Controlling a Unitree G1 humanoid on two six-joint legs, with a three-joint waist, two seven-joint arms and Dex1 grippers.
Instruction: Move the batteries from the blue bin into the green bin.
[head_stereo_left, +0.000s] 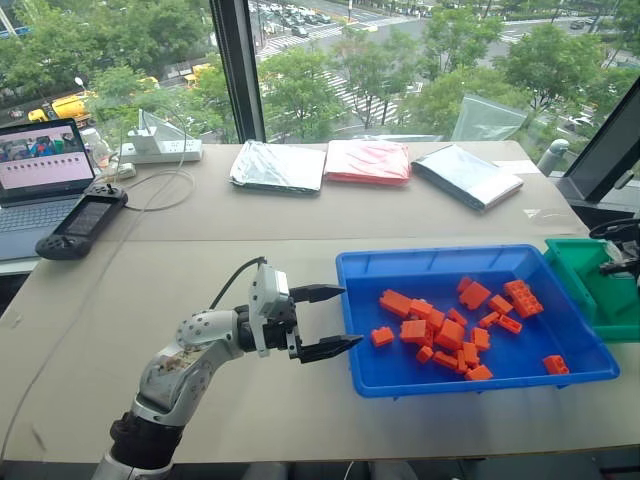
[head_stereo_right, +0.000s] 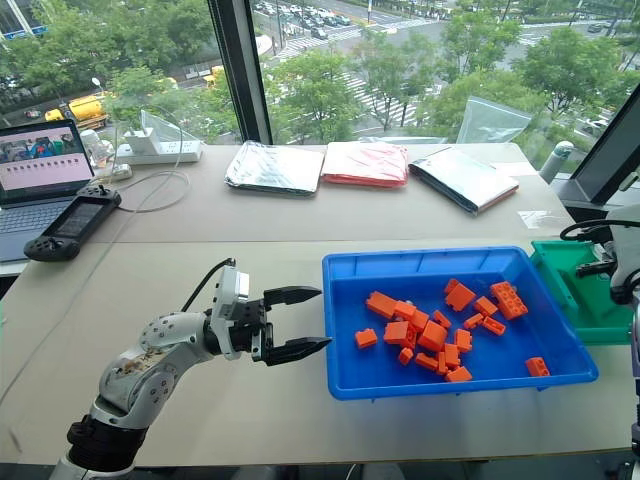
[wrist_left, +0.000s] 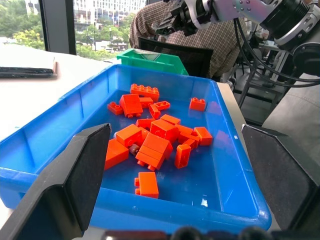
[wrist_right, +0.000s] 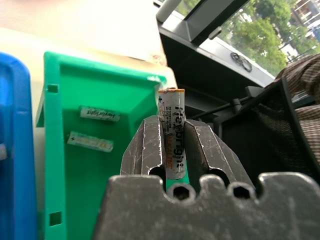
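Observation:
The blue bin (head_stereo_left: 440, 256) lies on the table's right half with several orange bricks (head_stereo_left: 450, 325) piled in it. The green bin (head_stereo_left: 600, 295) adjoins its right side. In the right wrist view my right gripper (wrist_right: 172, 150) hangs over the green bin (wrist_right: 75, 170), shut on a white-and-orange battery (wrist_right: 173, 131) standing upright between its fingers. Two more batteries (wrist_right: 99, 114) lie flat on the green bin's floor. My left gripper (head_stereo_left: 325, 320) is open, level and pointing at the blue bin's left wall from just outside it, with nothing held.
At the table's back lie two silver foil bags (head_stereo_left: 278, 165) and a red bag (head_stereo_left: 367, 160). A laptop (head_stereo_left: 40, 180), a black controller (head_stereo_left: 82, 222) and a power strip (head_stereo_left: 160, 150) sit at the far left. A person in a plaid shirt (wrist_left: 220, 40) sits behind the green bin.

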